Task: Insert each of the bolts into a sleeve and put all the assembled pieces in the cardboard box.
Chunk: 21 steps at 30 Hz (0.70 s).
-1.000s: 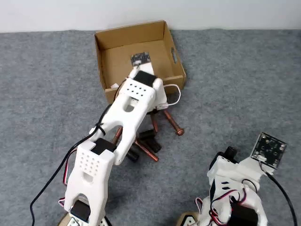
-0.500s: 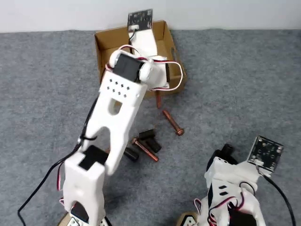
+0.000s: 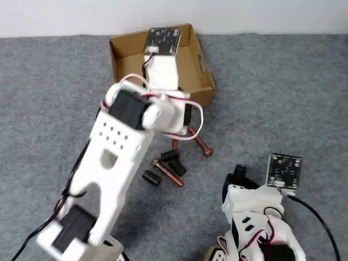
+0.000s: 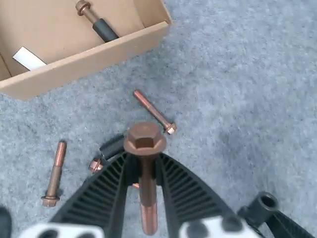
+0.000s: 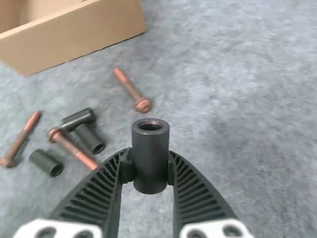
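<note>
L claw [image 4: 143, 159] clenched on bolt [image 4: 144, 140], head out, shank along claw axis, hovering near box [image 4: 89, 55] front. R claw [image 5: 148, 158] grips sleeve [image 5: 150, 141], bore facing outward, well apart to the right. Axes not lined up yet.

The box [image 3: 126, 62] sits at the back of the tabletop [image 3: 283, 92] with one sleeved bolt [image 4: 95, 21] in it; loose bolts [image 3: 199, 143] and sleeves [image 3: 151, 178] lie before it
</note>
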Available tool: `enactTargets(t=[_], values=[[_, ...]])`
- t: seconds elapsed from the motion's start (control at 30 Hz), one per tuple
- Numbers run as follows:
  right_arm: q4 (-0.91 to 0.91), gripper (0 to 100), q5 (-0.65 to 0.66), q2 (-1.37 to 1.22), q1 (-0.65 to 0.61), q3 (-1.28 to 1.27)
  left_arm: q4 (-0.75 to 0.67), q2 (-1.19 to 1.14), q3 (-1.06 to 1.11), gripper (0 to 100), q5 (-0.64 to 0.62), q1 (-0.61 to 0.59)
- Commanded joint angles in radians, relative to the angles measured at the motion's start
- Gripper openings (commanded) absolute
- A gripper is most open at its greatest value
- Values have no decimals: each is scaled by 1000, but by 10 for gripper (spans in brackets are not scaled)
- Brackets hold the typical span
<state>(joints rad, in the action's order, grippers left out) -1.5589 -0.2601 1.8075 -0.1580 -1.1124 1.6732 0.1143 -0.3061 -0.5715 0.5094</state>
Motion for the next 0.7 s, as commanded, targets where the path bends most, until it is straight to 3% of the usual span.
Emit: enactTargets(t=[0.0,0.23,0.5,0.67], values=[[27,8,6,7,-51,28,-109,175,168,5,8,5],[28,8,11,4,-142,25,-264,476,509,5,8,-2],[90,9,11,4,-160,23,-284,735,771,5,0,-2],[186,9,17,1,-321,-3,-338,893,895,5,6,-2]])
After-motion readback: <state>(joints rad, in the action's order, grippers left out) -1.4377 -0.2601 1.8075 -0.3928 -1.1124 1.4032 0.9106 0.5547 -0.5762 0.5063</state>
